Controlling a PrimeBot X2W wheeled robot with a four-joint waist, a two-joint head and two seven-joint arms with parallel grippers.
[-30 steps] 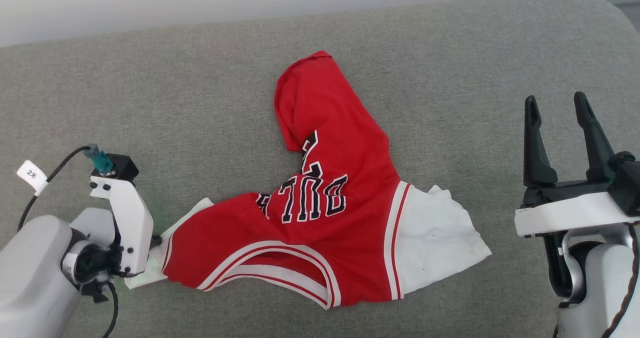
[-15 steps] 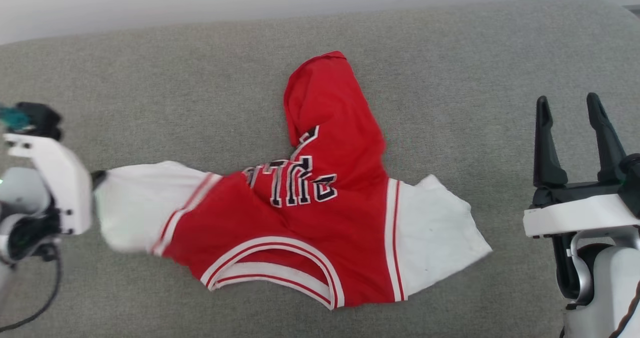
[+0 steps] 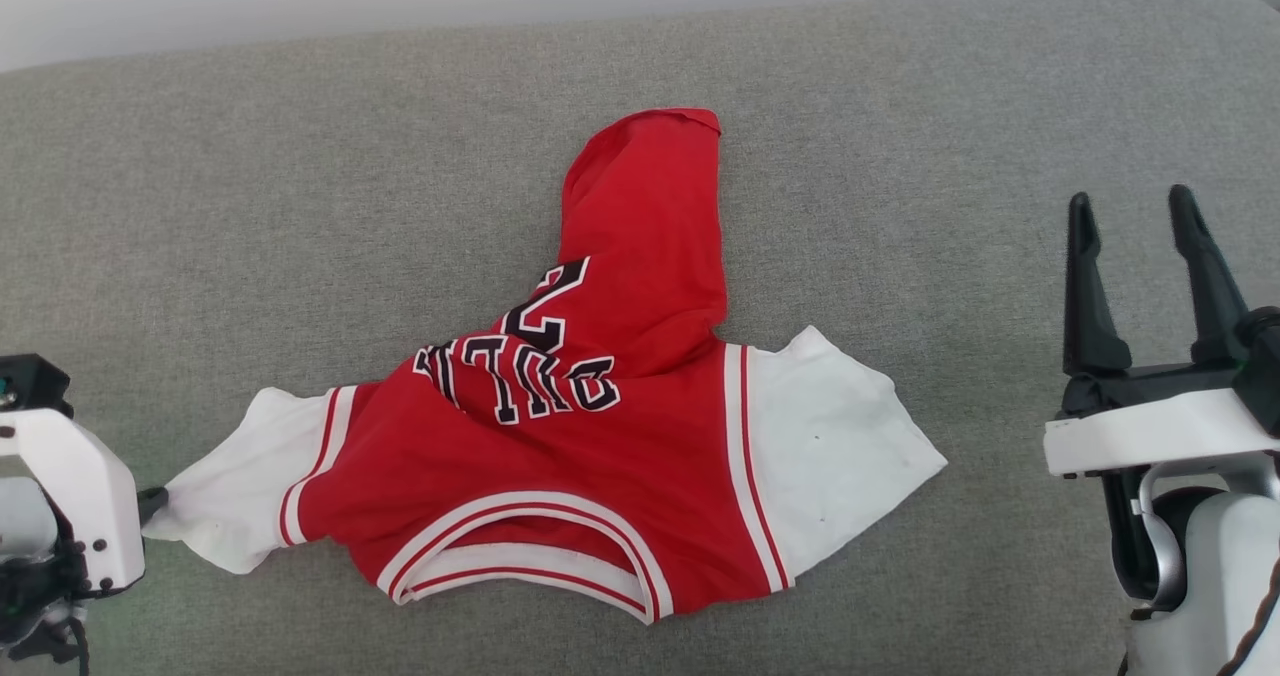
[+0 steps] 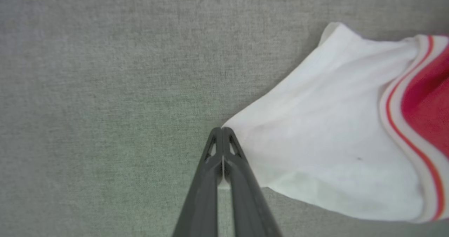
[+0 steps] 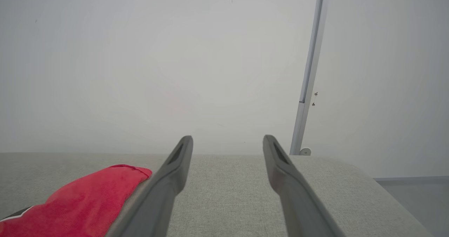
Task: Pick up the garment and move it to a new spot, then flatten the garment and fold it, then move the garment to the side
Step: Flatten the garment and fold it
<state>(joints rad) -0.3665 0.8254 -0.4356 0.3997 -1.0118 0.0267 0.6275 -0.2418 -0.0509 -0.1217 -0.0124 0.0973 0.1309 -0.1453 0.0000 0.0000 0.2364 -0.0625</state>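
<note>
Left pincer (image 4: 222, 131): clamped shut on the white sleeve corner of the jersey (image 3: 560, 456).
Right pincer (image 3: 1130, 196): spread wide, empty, well apart from the jersey.
Jersey: rumpled on grey cushion (image 3: 300, 156).

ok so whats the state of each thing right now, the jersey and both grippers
garment: lying rumpled on the grey cushion, not flattened, red body bunched, white sleeves spread to either side
left gripper: shut, pinching the tip of the garment's white sleeve
right gripper: open, empty, off to the garment's side, not touching it
</note>
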